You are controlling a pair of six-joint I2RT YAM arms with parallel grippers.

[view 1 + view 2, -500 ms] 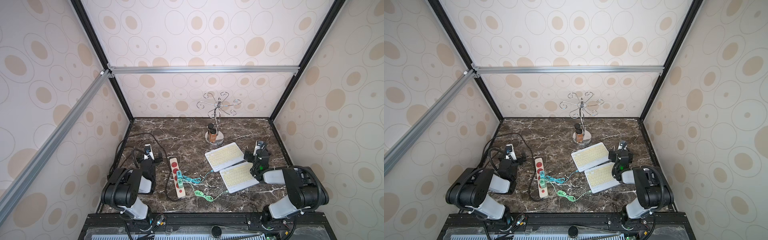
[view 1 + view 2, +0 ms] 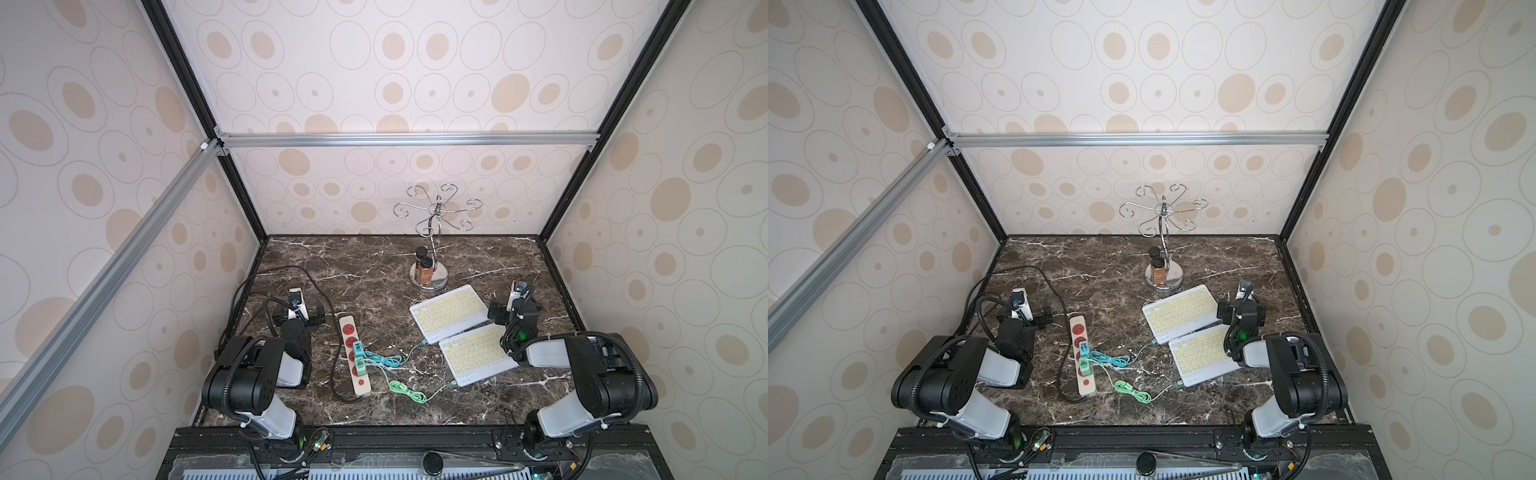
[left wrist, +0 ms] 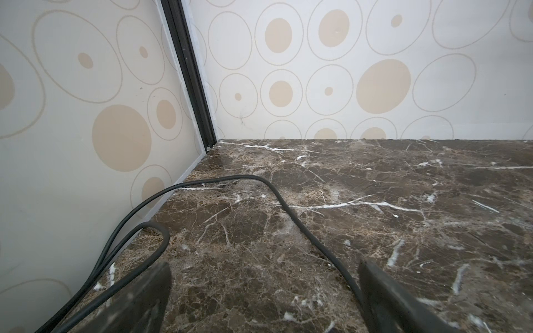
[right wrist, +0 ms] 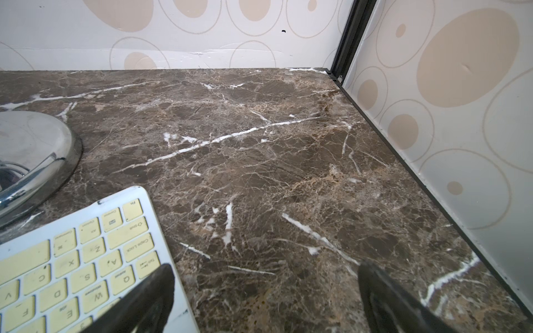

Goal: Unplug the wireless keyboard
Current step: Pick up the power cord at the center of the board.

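Two white keyboards with yellow keys lie right of centre, a far keyboard (image 2: 449, 316) (image 2: 1179, 313) and a near keyboard (image 2: 478, 353) (image 2: 1204, 355). A blue cable (image 2: 399, 359) runs from the far one and a green cable (image 2: 409, 390) from the near one, both plugged into a white power strip (image 2: 355, 357) (image 2: 1081, 357). My right gripper (image 2: 515, 313) (image 4: 265, 269) is open beside the far keyboard's (image 4: 72, 259) right end, one finger over its corner. My left gripper (image 2: 297, 320) (image 3: 264, 268) is open left of the strip, over bare marble.
A chrome hook stand (image 2: 436, 216) with brown bottles (image 2: 424, 266) on its round base (image 4: 37, 150) stands behind the keyboards. The strip's black cord (image 3: 277, 196) loops past my left gripper towards the left wall. Walls enclose the marble table (image 2: 374, 266) on three sides.
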